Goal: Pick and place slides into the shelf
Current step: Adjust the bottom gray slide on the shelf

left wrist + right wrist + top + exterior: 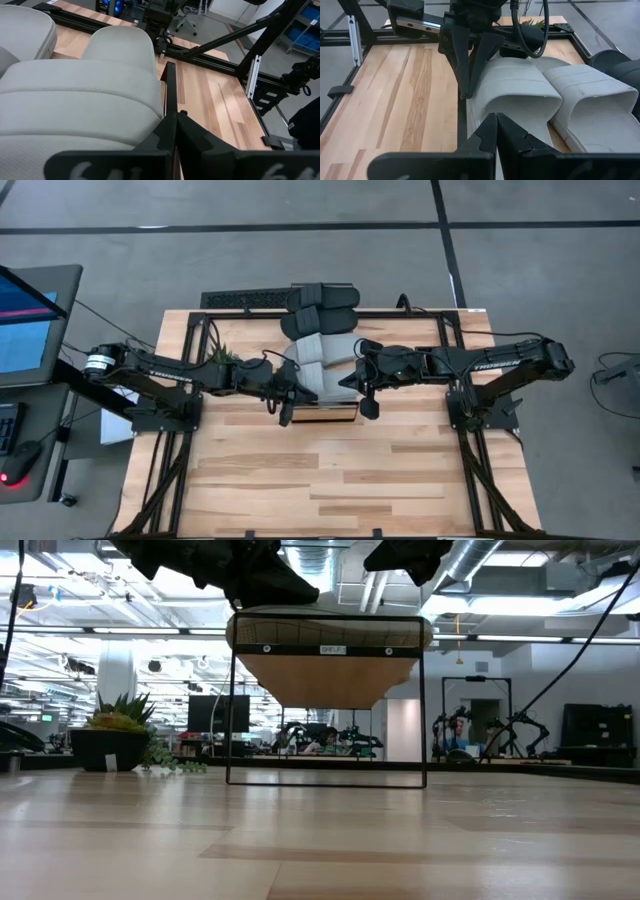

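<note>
Two pale grey-green slides lie side by side on the light-wood shelf, which stands raised on a thin black frame. Two black slides sit at its far end. My left gripper is shut at the shelf's left side, beside the nearer grey slide. My right gripper is shut at the shelf's right side; in its wrist view the gripper points at that same slide's strap opening. The second grey slide lies beyond it. My left gripper lies with its shut fingers along the outer side of the grey slide's strap, next to the shelf's dark edge. It comes slanting down from the table's left. The slide rests flat on the shelf. My right gripper's shut fingers stand at the slide's strap opening; whether they touch it I cannot tell.
A potted plant stands at the table's far left. A black keyboard lies beyond the far edge. Black frame rails run round the table. The wide near half of the tabletop holds nothing.
</note>
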### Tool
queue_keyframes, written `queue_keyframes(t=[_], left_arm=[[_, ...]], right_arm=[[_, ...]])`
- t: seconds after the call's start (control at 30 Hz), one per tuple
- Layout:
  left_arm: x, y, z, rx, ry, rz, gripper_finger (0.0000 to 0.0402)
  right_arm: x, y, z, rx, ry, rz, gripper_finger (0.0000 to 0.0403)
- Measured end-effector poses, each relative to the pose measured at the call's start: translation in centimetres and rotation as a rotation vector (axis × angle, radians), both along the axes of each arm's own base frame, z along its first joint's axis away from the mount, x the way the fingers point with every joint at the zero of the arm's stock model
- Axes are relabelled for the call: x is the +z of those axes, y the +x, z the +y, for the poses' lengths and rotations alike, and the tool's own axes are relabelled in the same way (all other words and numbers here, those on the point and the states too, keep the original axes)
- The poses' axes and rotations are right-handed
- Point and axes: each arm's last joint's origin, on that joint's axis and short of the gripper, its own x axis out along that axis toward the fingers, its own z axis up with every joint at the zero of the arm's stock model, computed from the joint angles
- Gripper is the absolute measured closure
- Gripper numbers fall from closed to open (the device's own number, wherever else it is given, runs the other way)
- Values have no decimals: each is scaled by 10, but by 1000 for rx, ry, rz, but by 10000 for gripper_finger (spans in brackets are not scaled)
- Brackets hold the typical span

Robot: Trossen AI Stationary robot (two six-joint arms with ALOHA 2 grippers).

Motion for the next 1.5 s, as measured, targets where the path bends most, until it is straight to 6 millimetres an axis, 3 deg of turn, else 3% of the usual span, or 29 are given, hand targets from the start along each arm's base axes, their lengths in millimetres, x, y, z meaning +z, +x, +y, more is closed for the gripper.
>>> queue_keyframes(t=[0.87, 1.5], left_arm=[[-7, -3, 0, 15, 16, 75, 401], [16, 7, 1, -43, 110, 37, 401]], right_arm=[[0, 0, 0, 0, 1, -5, 403], [1, 0, 0, 3, -5, -7, 403]])
